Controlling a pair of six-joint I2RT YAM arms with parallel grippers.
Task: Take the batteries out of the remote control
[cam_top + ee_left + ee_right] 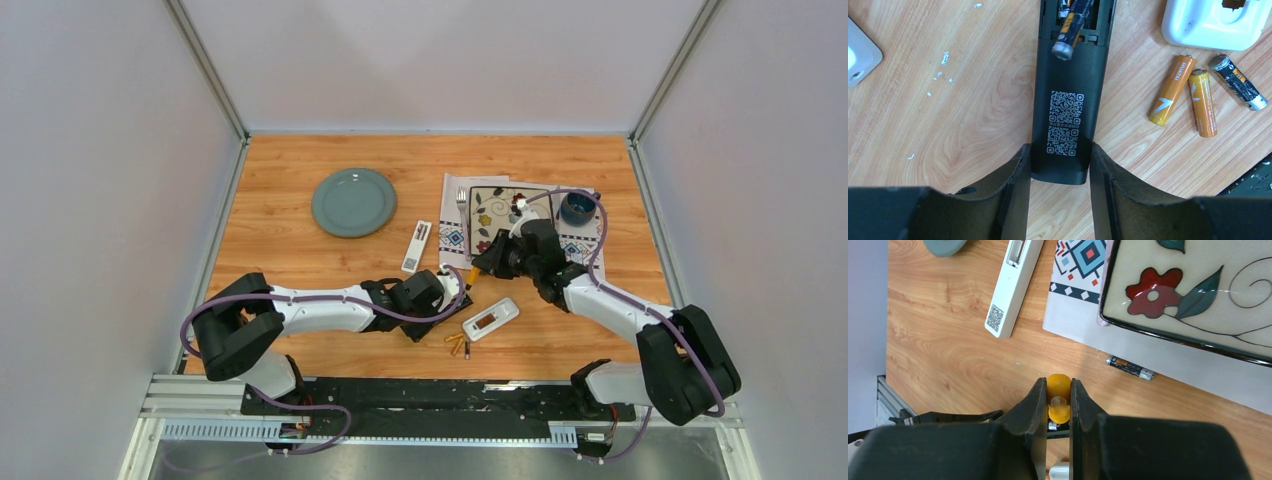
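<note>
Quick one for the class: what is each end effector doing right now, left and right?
Left end effector: closed on the black remote, gripping its end.
Right end effector: closed on the orange-handled screwdriver.

Pale grey walls [440,60] enclose a wood-grain table [290,200] on 3 sides; lighting looks even, perhaps overhead.

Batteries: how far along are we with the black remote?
Done: four batteries lie loose nearby. In hand: left claw grips the black remote, one battery tipped up from its open bay; right claw is shut on the screwdriver. Left: pull that battery free; the bay's far end is cropped.
</note>
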